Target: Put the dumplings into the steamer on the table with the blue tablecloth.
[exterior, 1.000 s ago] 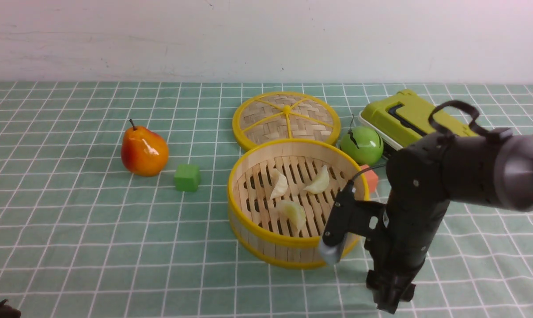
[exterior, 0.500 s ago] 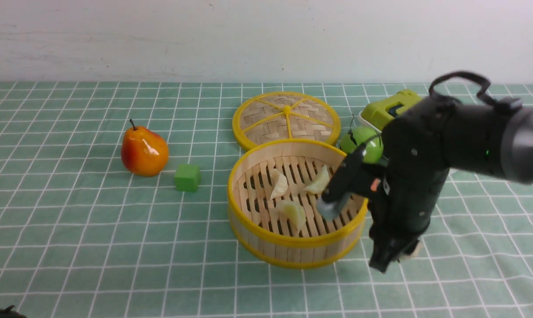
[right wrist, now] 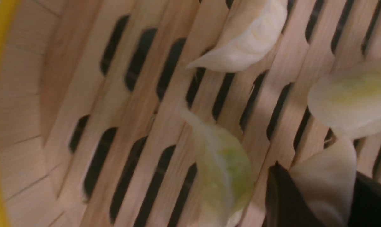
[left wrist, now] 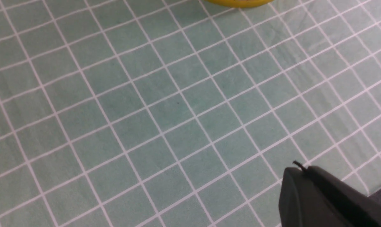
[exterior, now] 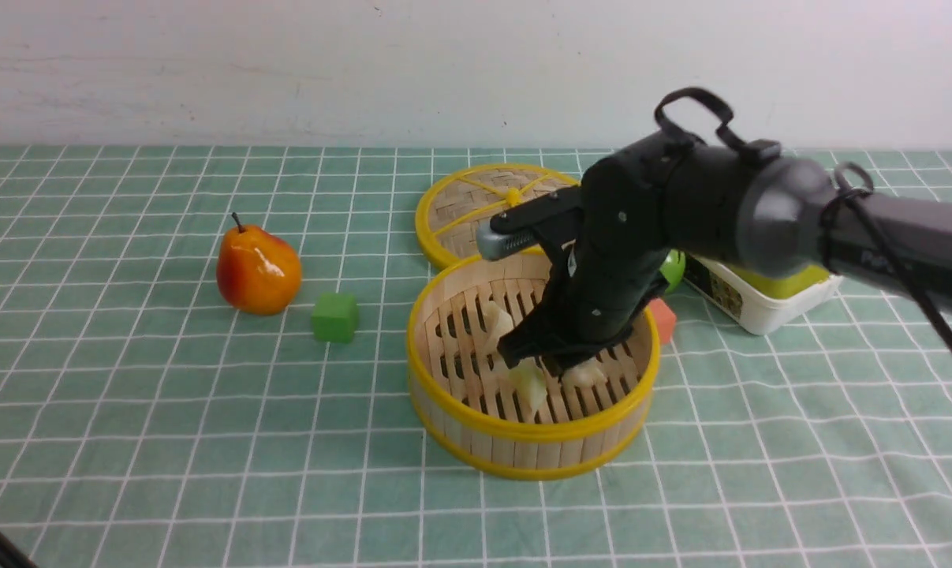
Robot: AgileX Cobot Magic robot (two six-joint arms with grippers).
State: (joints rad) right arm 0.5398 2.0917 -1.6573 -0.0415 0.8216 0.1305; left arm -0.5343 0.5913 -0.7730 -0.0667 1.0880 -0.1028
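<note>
All four dumplings are inside the steamer. Three lie loose on its slatted floor. The fourth dumpling is pinched between the two dark fingers of the right gripper, whose jaws are closed partway on it, low over the slats on the steamer's right side. Whether it touches the floor I cannot tell.

In the front view the right arm reaches in over the steamer's back rim. It covers the back right of the floor and hides one dumpling there, so that only two loose ones and the pinched one show below the gripper.

The woven lid lies flat just behind the steamer, its right part behind the arm. Right of the steamer, an orange cube sits just beside the wall. A green apple shows only as a sliver past the arm, and a white box with a lime top is farther right. Left of the steamer stands a green cube, and beyond it a pear, well apart.

All rest on the gridded cloth that covers the table.

The left gripper hangs over bare cloth far from the steamer's yellow rim, jaws together, holding nothing.
</note>
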